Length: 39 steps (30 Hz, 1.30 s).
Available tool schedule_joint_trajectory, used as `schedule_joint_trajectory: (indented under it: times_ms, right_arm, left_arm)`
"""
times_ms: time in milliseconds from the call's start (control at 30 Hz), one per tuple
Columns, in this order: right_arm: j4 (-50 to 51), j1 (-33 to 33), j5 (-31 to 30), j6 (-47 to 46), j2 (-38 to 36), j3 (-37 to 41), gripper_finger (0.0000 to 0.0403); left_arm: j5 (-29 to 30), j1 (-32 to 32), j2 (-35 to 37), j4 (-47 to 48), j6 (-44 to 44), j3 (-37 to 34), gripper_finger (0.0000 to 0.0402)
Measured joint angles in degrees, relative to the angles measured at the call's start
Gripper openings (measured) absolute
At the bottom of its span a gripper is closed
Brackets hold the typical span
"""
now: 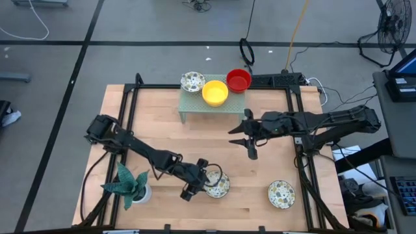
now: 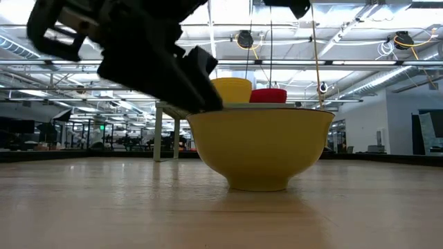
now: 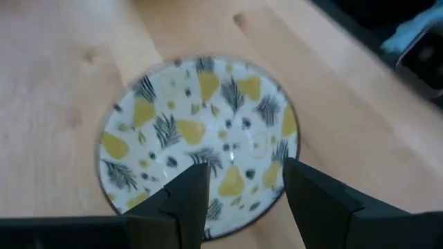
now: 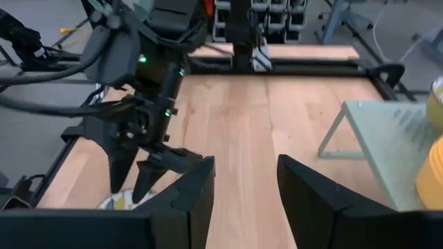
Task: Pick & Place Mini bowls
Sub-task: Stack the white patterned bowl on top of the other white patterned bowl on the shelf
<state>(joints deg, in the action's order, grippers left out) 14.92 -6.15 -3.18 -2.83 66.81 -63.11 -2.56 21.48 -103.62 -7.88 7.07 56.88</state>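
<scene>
A patterned mini bowl [image 1: 219, 186] with a yellow outside [image 2: 259, 149] stands on the wooden table near its front edge. My left gripper [image 3: 242, 187] hangs open over the bowl's near-left rim, slanting down. A second patterned bowl [image 1: 281, 194] sits at the front right. On the pale green rack [image 1: 211, 107] at the far middle rest a patterned bowl [image 1: 192, 82], a yellow bowl [image 1: 215, 93] and a red bowl [image 1: 238, 80]. My right gripper [image 1: 242, 142] stands open, high over the table's middle, with nothing between its fingers. My left gripper's fingertips [image 3: 190, 194] stand at the bowl's rim [image 2: 197, 114], coming slantwise from the table's left and above, one on either side of a stretch of the rim. I cannot tell whether they touch it. The bowl sits upright on the table.
A green plant in a white pot [image 1: 133, 187] stands at the front left, close beside my left arm. A black frame [image 1: 130, 97] runs round the table's edges. Bare wood lies between the rack and the two front bowls.
</scene>
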Motion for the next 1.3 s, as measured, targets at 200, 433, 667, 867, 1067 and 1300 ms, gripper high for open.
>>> schedule_joint_trajectory:
  times_ms: [200,433,667,867,1067,1300]
  right_arm:
    - [2.4,0.0,0.0,-1.3,0.0,0.0,0.0144]
    - [2.7,0.0,0.0,-1.3,0.0,0.0,0.0144]
    - [2.8,0.0,0.0,-1.3,0.0,0.0,0.0144]
    - [2.8,0.0,0.0,-1.2,0.0,0.0,0.0144]
    - [3.0,0.0,0.0,-1.1,0.0,0.0,0.0144]
    - [3.1,0.0,0.0,-1.0,0.0,0.0,0.0144]
  left_arm:
    - [0.7,1.7,-1.9,0.4,0.2,0.0,0.0189]
    - [4.4,2.9,-1.2,-2.4,0.3,0.0,0.0189]
    - [2.4,3.1,-1.2,-3.0,0.3,0.0,0.0189]
    - [2.7,3.3,-1.7,-2.9,-0.1,0.0,0.0189]
    - [6.6,2.6,-2.5,-2.4,-0.1,0.0,0.0188]
    - [8.9,2.6,-3.4,-1.3,2.9,0.0,0.0188]
